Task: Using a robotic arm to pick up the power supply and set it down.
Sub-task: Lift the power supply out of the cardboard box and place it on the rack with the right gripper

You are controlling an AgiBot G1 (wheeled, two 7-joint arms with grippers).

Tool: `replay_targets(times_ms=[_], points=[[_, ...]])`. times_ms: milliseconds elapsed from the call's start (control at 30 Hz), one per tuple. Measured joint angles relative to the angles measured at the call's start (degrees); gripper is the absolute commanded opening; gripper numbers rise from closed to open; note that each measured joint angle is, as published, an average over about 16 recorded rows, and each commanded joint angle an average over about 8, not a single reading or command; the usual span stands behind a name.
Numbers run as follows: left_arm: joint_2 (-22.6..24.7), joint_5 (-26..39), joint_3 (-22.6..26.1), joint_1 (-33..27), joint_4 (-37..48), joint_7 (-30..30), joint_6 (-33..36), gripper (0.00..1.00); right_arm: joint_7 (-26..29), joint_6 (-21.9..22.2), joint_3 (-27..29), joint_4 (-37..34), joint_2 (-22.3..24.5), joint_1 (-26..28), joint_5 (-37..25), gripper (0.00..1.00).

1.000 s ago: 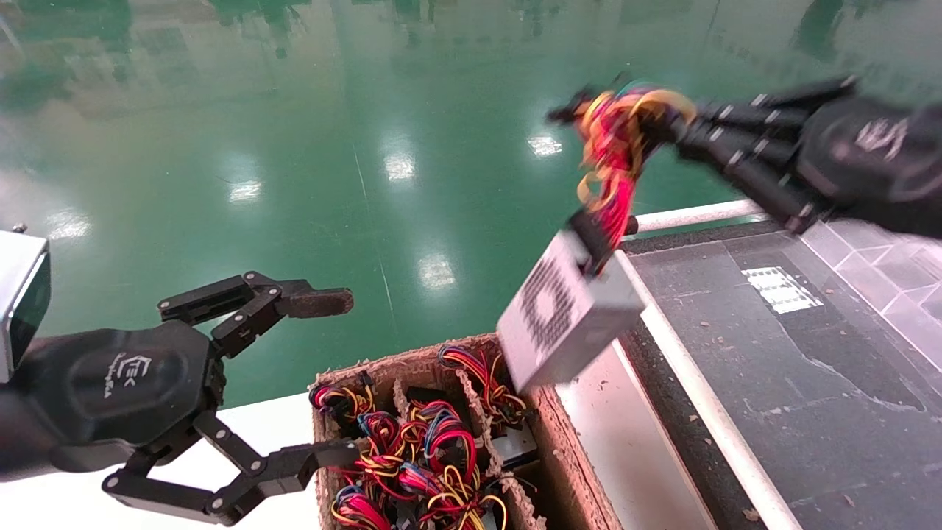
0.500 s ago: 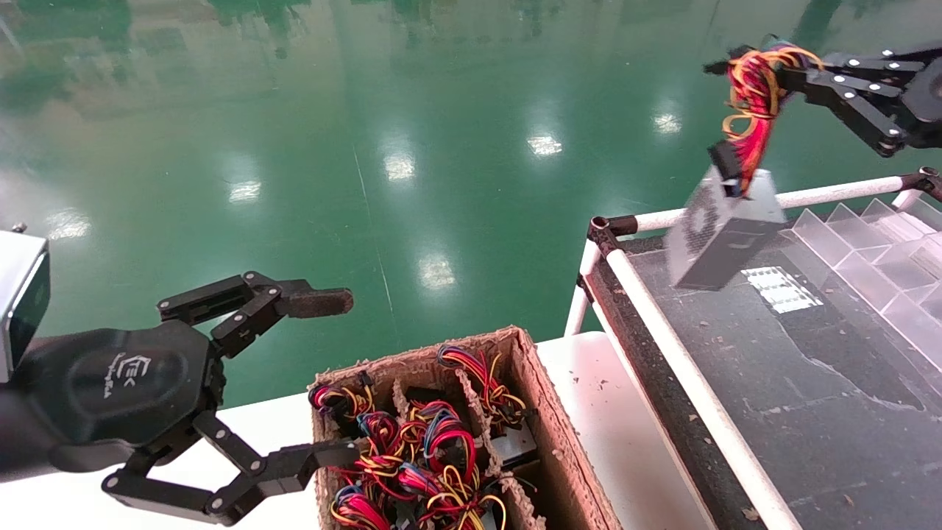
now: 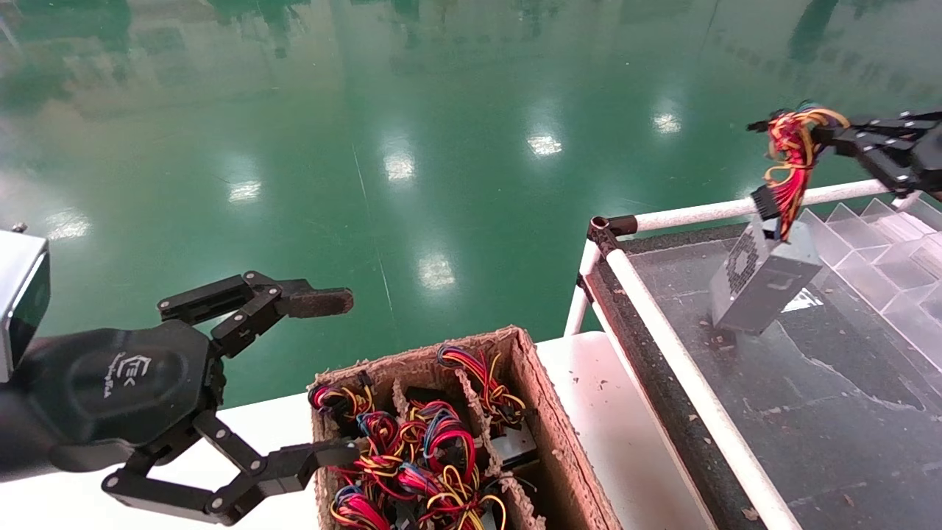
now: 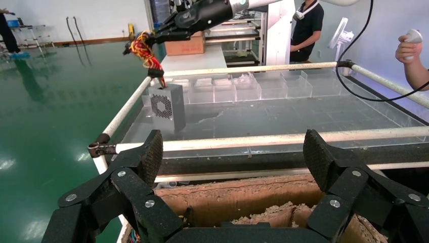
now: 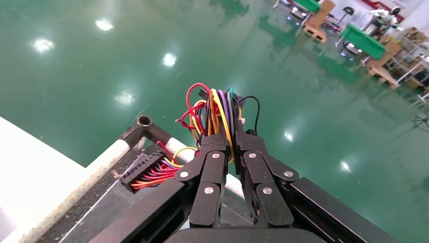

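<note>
Your right gripper [image 3: 831, 134], at the upper right of the head frame, is clamped on the wire bundle [image 3: 791, 151] of the power supply [image 3: 762, 276]; the right wrist view shows the fingers [image 5: 212, 167] pinched together around the red, yellow and black wires [image 5: 215, 114].

The box hangs below that bundle, tilted, perforated vent face turned toward the frame's left. Its lower corner looks to be touching or just above the dark conveyor-like surface [image 3: 846, 412] inside the white rail [image 3: 684, 375]; you cannot tell which from here. The left wrist view puts the box [image 4: 168, 106] low against that same surface, near the rail.

Pick-up: done. Carry across: done, judging from where the unit sits. Left to do: settle the box fully, let go of the wires, pull clear.

Watch for tipping. Held by the wires alone, it may roll onto a side when freed.

Left gripper [image 3: 294, 383] is parked at the lower left, fingers spread wide, beside the cardboard box [image 3: 544, 412] of other wire-bundled units [image 3: 419, 456].
</note>
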Motion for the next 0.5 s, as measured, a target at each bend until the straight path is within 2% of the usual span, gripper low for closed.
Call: replay_targets(times_ms=[200,500], points=[[0.0,0.0,0.0,0.0,0.0,0.0,0.0,1.00,-2.8,3.2,-0.9,-4.2,-4.0,2.2,-1.5,0.00],[0.0,0.0,0.0,0.0,0.0,0.0,0.0,1.00,-5.1,10.9,-1.8,-8.3,-10.5,4.4,-3.1,0.00]])
